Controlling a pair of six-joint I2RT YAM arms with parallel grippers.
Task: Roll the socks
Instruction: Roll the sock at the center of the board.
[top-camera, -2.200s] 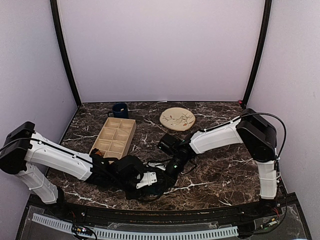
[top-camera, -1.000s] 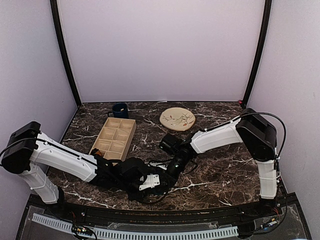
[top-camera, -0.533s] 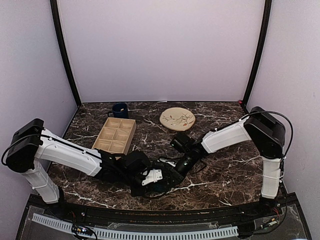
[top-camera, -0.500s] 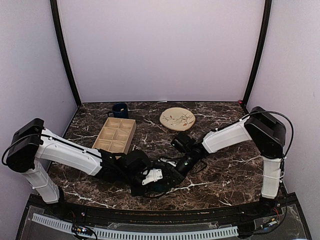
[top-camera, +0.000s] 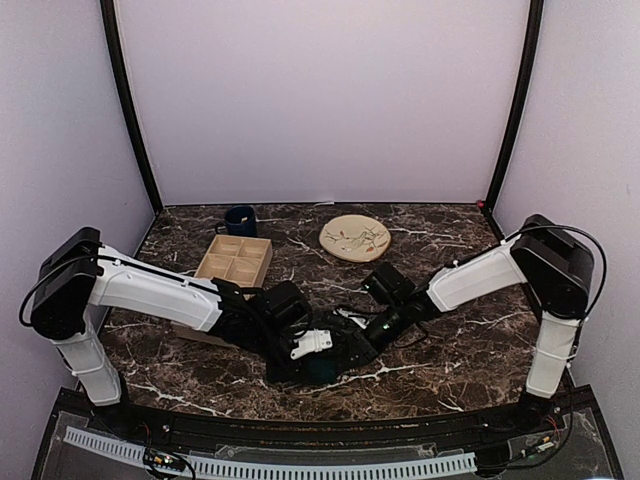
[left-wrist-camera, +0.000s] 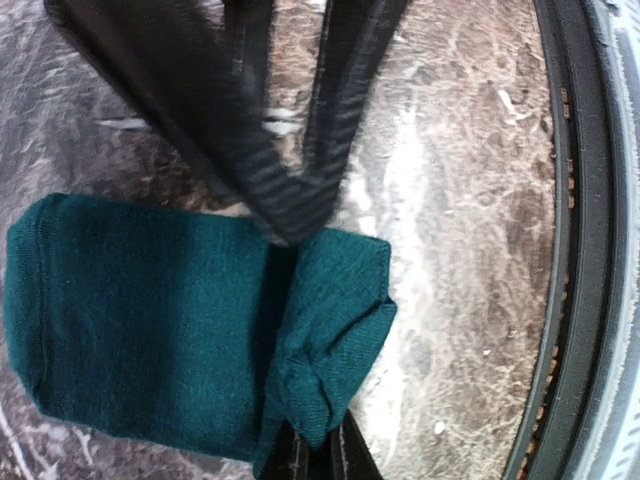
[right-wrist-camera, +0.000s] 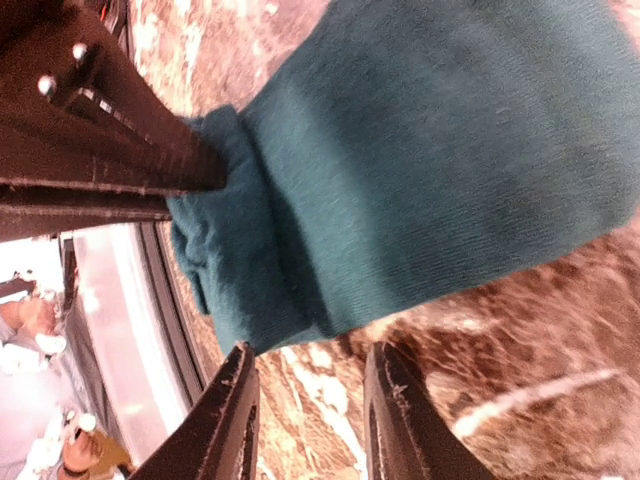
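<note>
The teal-green sock lies on the marble near the front edge, between the two grippers. In the left wrist view the teal-green sock lies flat with its right end folded over. My left gripper is shut on that folded end and also shows in the top view and the right wrist view. My right gripper is open; its fingers stand on the marble at the sock's edge with nothing between them. It also shows in the top view. The black argyle sock is out of view.
A wooden compartment tray sits at back left, partly behind my left arm. A dark blue mug stands behind it. A patterned plate lies at back centre. The table's black front rail runs close to the sock.
Both grippers and the sock end have shifted rightward along the front of the table. The left arm has stretched further right, and the right arm has drawn back to the right.
</note>
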